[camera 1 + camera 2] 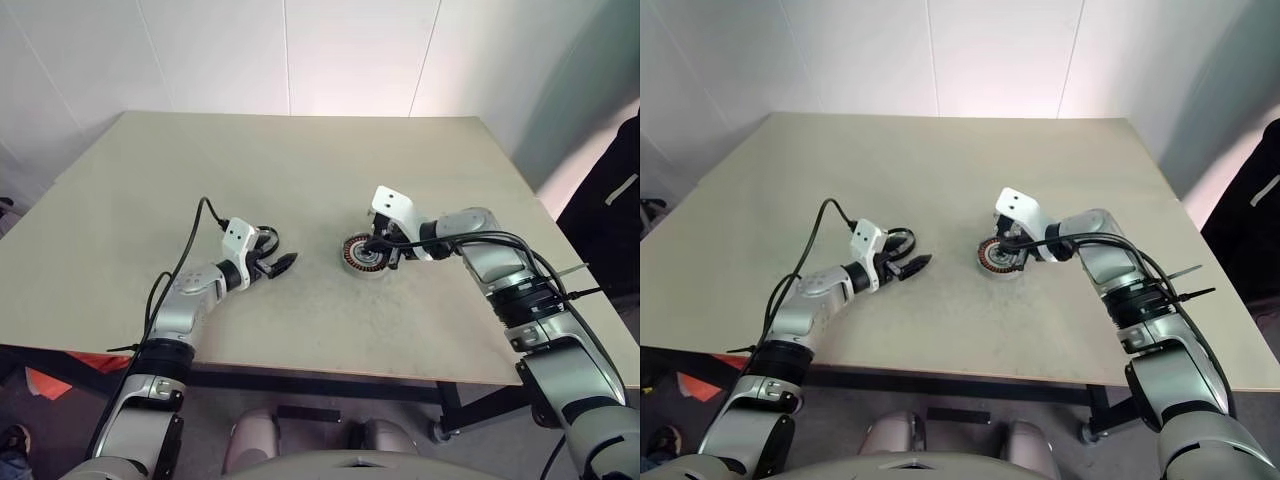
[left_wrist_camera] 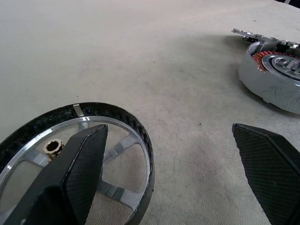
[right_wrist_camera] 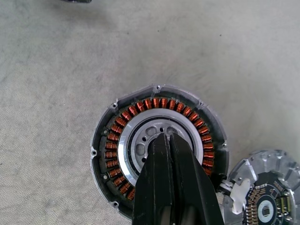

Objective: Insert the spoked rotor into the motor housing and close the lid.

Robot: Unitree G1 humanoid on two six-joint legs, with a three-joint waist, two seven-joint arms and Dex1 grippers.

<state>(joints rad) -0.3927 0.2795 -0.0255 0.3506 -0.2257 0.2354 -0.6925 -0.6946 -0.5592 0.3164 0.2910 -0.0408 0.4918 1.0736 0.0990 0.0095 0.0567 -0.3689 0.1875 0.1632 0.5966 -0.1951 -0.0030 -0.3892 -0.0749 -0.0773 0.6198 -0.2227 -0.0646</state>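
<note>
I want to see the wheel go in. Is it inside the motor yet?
Not yet. The rotor lies flat on the table by the left gripper, apart from the housing, whose copper windings are uncovered.

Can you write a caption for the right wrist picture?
Shut right gripper poised over the copper-wound motor housing, lid beside it.

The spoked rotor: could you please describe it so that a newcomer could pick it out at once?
On the beige table, look beside the open left gripper. The spoked rotor lies flat there, apart from the motor housing under the shut right gripper. It alone is a thin black-rimmed wheel with silver spokes and a brass hub, without copper windings.
</note>
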